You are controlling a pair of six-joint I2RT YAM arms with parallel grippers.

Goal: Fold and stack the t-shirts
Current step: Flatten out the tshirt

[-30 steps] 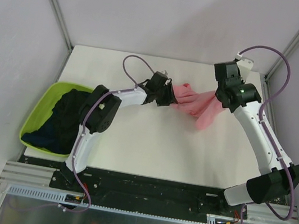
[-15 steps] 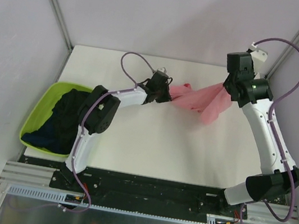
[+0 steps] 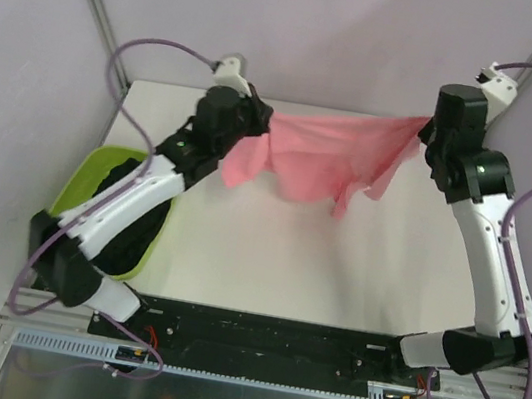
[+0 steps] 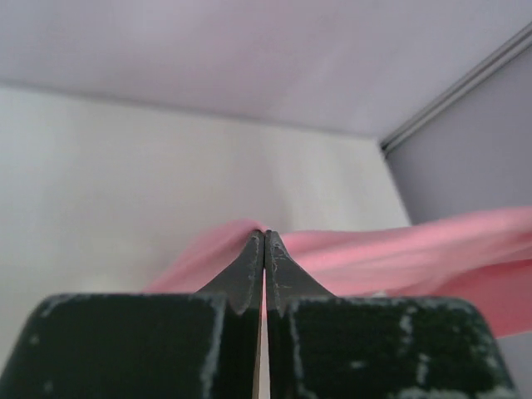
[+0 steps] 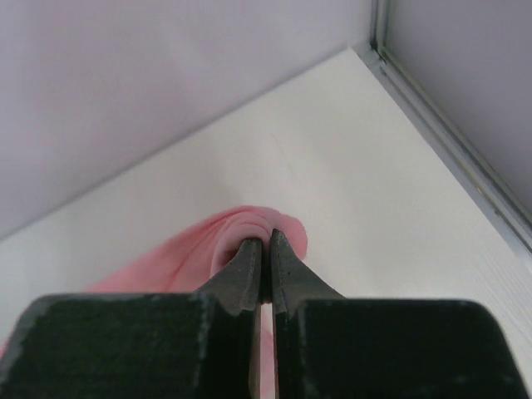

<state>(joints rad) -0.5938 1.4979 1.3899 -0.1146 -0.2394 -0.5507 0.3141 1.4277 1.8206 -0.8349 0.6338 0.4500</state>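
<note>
A salmon-pink t-shirt (image 3: 319,152) hangs stretched in the air between my two grippers, over the back half of the white table (image 3: 268,251). My left gripper (image 3: 264,118) is shut on its left edge; in the left wrist view (image 4: 265,234) pink cloth (image 4: 416,258) runs off to the right from the closed tips. On the shirt's right corner my right gripper (image 3: 427,127) is shut, with a fold of pink cloth (image 5: 199,253) bunched round the tips (image 5: 268,241). Dark navy t-shirts (image 3: 131,219) lie in a heap in the lime-green tub (image 3: 72,197) at the left.
The tub sits at the table's left edge, partly under my left arm. Grey walls and metal frame posts (image 3: 94,5) close in the back and sides. A metal rail (image 5: 449,141) runs along the table's right edge.
Both arms rose and drew apart, the left to the back and a little to the left, the right to the back right. The pink shirt went from a twisted bundle to a spread, hanging sheet. The left gripper closed on it.
</note>
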